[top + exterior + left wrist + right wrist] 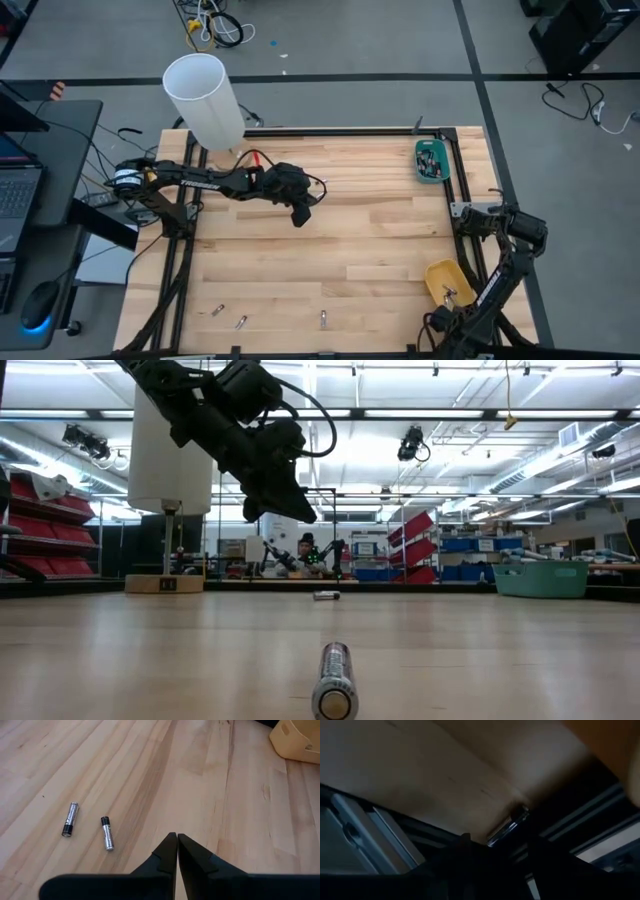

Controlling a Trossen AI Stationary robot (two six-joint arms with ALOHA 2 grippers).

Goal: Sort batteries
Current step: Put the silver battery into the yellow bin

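Three batteries (217, 311) (241, 322) (323, 319) lie on their sides on the wooden table near its front edge. Two of them (70, 819) (107, 833) show in the left wrist view, and one (334, 680) lies close in the low view. My left gripper (177, 837) hangs shut above the table's middle (300, 215), holding nothing. My right gripper (500, 837) is at the near right corner (445, 318), by the yellow tray (445, 280), its fingers apart. A silvery battery (512, 822) shows ahead of its fingers by the dark frame rail, touching neither finger.
A teal tray (432, 160) with batteries stands at the far right. Batteries lie in the yellow tray. A white cylinder (205, 100) on a stand rises at the far left corner. Black frame rails (455, 180) border the table.
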